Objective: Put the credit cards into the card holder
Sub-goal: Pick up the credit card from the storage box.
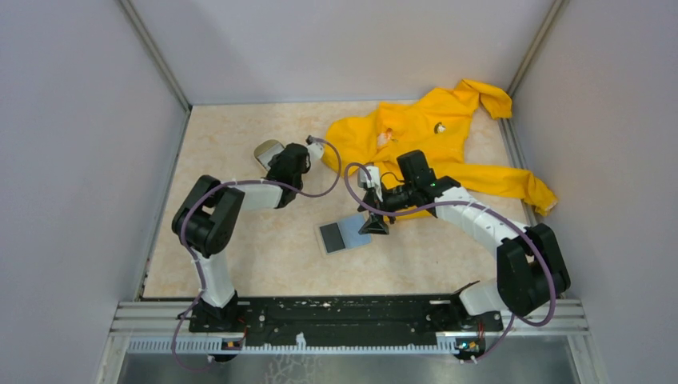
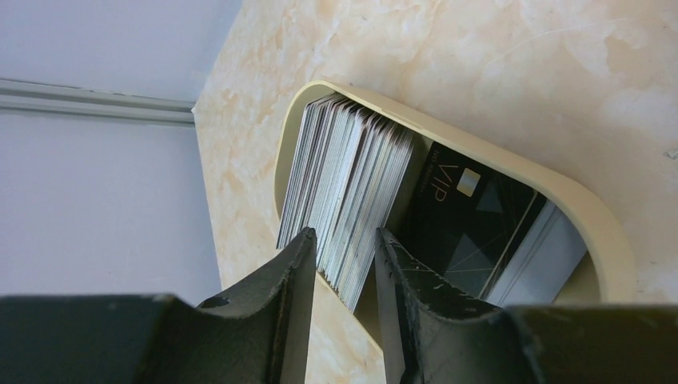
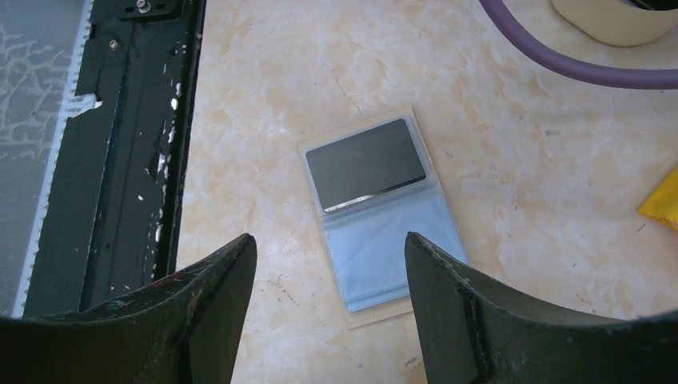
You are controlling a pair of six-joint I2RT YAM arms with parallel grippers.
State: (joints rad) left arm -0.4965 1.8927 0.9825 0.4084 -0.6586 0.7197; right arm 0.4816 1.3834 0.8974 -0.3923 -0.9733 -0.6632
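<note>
My right gripper [image 3: 329,238] hangs wide open and empty over the card holder [image 3: 376,210], a clear two-pocket sleeve lying flat. A dark grey card [image 3: 366,162] fills one pocket and the other, light blue, is empty. Bare marble table [image 3: 264,96] surrounds the holder's edges. Far-left of the holder, my left gripper [image 2: 345,234], part open, straddles upright cards [image 2: 344,176] in a cream tray [image 2: 592,216]; I cannot tell whether it grips them. A yellow garment [image 1: 432,128] lies beyond the holder.

We're in a lab-type robot test cell, not a home: plain pale panel walls [image 1: 80,120] w/ aluminium corner posts [image 1: 156,52] box in a marble-look tabletop [image 1: 240,144]; left arm [image 1: 240,196] & right arm [image 1: 480,220] bolted to a black rail [image 1: 336,308] at the near edge.
</note>
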